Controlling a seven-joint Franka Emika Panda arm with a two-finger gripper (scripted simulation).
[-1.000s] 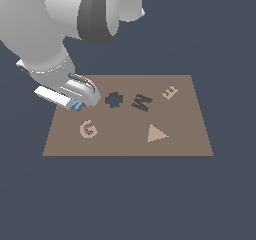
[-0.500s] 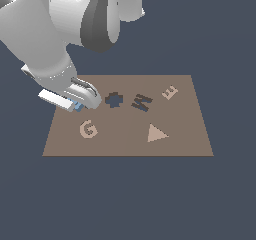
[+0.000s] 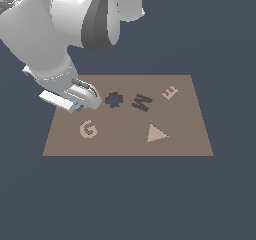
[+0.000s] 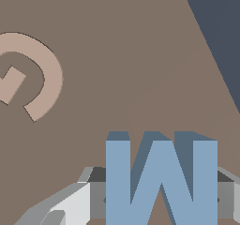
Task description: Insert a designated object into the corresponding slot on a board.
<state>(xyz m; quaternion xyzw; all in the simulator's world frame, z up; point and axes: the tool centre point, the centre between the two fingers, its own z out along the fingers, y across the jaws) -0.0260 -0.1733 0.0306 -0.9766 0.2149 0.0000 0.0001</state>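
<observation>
Simulated scene: flat-shaded brown board (image 3: 125, 144), featureless slate-blue void.

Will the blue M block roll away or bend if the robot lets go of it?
Probably not. The M block has flat faces and sharp corners, so it would likely sit still or tip flat, not roll. Its thick, straight legs look stiff, not bendy. It seems small beside the gripper, so it is probably light.

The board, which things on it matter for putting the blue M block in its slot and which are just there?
Job: blue M block, held in the tool; M-shaped slot; board.
Just there: G piece, E piece, triangle, gear-shaped hole.
</observation>
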